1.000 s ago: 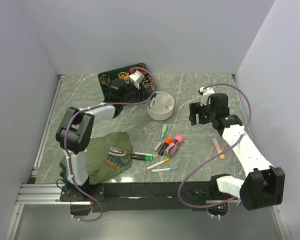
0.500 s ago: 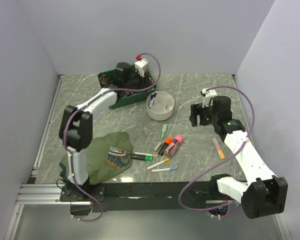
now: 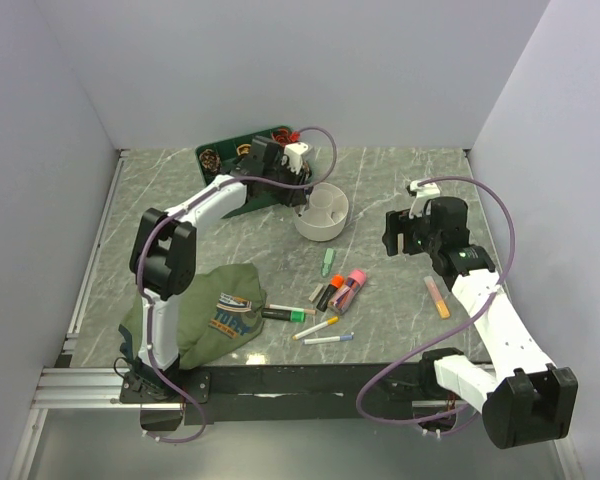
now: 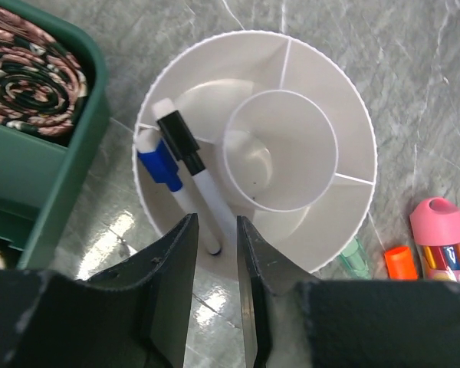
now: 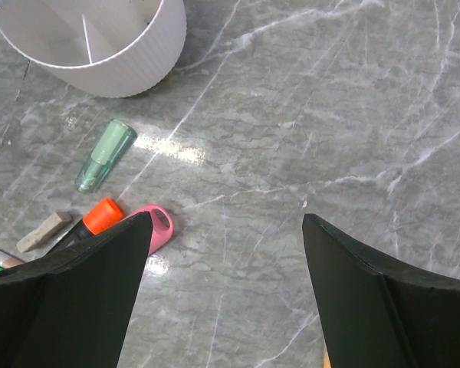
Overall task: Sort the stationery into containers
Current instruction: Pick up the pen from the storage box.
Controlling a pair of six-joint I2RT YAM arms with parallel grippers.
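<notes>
Bare table (image 5: 291,115) lies beneath my right gripper (image 5: 226,222), whose jaws stand wide and empty. The tray (image 4: 61,176) sits left of my left gripper (image 4: 217,226), whose jaws are narrowly parted with nothing between them, over the cup's (image 4: 351,201) near rim. In the cup just ahead lean a black-capped pen (image 4: 192,165) and a blue-capped pen (image 4: 159,162). A green marker (image 5: 106,155) lies ahead-left of my right jaws.

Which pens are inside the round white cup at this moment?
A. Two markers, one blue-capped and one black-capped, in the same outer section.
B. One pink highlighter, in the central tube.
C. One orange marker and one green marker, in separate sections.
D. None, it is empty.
A: the left wrist view shows the blue-capped marker and the black-capped marker side by side in one outer section of the white cup, with its central tube empty.
</notes>
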